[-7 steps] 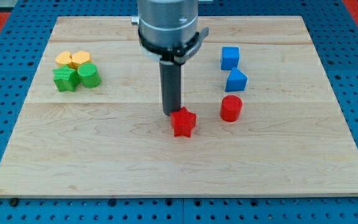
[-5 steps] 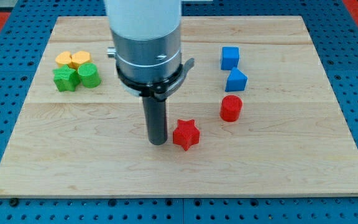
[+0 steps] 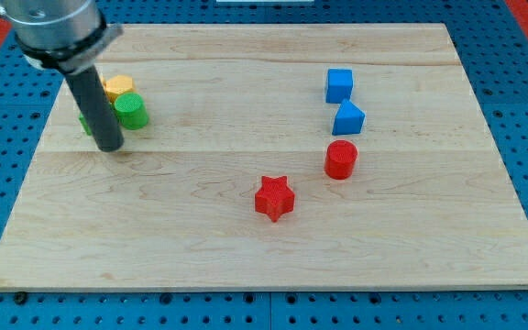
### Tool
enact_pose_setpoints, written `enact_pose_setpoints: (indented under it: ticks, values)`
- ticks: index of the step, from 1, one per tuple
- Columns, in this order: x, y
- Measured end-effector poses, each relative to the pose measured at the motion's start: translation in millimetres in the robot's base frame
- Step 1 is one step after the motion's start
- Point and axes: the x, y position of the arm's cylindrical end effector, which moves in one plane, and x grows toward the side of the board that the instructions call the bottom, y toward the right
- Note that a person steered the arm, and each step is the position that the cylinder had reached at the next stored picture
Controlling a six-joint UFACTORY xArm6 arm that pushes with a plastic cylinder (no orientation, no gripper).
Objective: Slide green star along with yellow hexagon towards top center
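My tip (image 3: 110,147) rests on the board at the view's left, just below the cluster of green and yellow blocks. The rod covers most of the green star (image 3: 85,124); only slivers of it show at the rod's left edge. The yellow hexagon (image 3: 117,88) sits just above, partly behind the rod. A green cylinder (image 3: 131,110) stands right of the rod, touching the yellow hexagon. Any second yellow block on the left is hidden by the rod.
A red star (image 3: 274,198) lies at the bottom centre. A red cylinder (image 3: 341,159) stands right of it. Two blue blocks (image 3: 339,85) (image 3: 347,118) stand above the red cylinder. The wooden board (image 3: 264,247) sits on a blue pegboard.
The arm has swept from beside the red star at the centre to the view's left and up, now standing over the green star. The red star stays where it was pushed.
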Motion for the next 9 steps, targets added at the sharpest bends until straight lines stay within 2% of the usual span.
enact_pose_setpoints:
  ticks: [2, 3, 6, 9]
  values:
    - [-27, -57]
    - [-34, -59]
    - [-43, -23]
    - [-76, 38]
